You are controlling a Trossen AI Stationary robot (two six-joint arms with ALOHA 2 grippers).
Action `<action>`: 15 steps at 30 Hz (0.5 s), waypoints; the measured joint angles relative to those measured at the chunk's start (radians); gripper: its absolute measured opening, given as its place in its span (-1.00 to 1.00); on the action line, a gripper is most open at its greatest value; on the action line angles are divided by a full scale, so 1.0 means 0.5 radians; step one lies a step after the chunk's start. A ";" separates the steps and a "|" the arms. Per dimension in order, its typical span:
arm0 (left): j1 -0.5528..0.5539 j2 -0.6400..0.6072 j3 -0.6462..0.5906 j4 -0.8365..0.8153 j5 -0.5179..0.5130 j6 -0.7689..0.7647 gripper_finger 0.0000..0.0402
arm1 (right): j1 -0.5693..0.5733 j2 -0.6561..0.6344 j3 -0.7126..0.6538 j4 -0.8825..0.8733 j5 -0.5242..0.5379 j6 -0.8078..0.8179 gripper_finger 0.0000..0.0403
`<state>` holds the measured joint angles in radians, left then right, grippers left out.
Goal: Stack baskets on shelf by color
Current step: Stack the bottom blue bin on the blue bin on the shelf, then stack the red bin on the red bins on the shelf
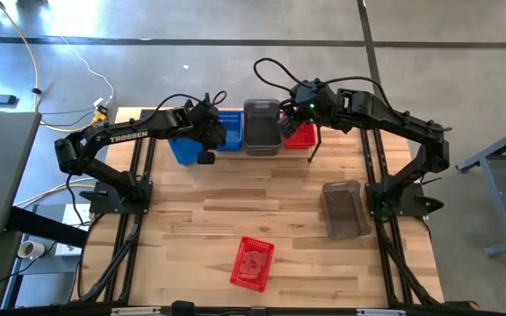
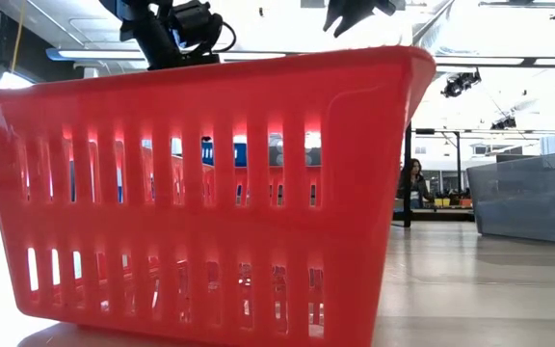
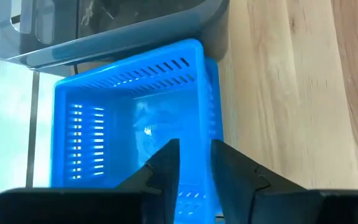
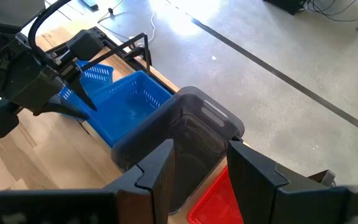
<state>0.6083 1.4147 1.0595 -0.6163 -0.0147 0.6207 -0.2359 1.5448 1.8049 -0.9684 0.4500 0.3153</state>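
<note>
The baskets stand in a row at the table's far edge. Blue baskets (image 1: 228,130) are on the left, a grey basket (image 1: 262,127) is in the middle and a red basket (image 1: 301,134) is on the right. My left gripper (image 3: 196,165) is slightly open at the top blue basket (image 3: 129,118), which has a second blue rim (image 3: 215,93) beside it. Left of that gripper a blue basket (image 1: 183,149) shows tilted. My right gripper (image 4: 197,174) hangs open above the grey basket (image 4: 185,134) and the red basket (image 4: 219,199). My left gripper is loosely astride the blue basket's wall (image 3: 199,134) on the table's near side. It has one finger (image 3: 166,165) inside the basket and the other finger (image 3: 232,171) outside. The fingers come from above, pointing down.
A loose grey basket (image 1: 343,209) lies on the table's right half. A loose red basket (image 1: 253,263) sits near the near edge and fills the low view (image 2: 210,193). Bare wood lies between them and the shelf. A person (image 2: 414,183) stands far off in the room.
</note>
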 joint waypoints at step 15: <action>-0.039 -0.020 0.201 -0.294 -0.044 -0.317 -0.37 | 0.013 -0.038 0.000 -0.154 -0.282 0.046 -0.34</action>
<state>0.5887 1.4046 1.1600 -0.7633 -0.0365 0.4620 -0.2293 1.5257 1.8050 -1.0452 0.3088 0.3383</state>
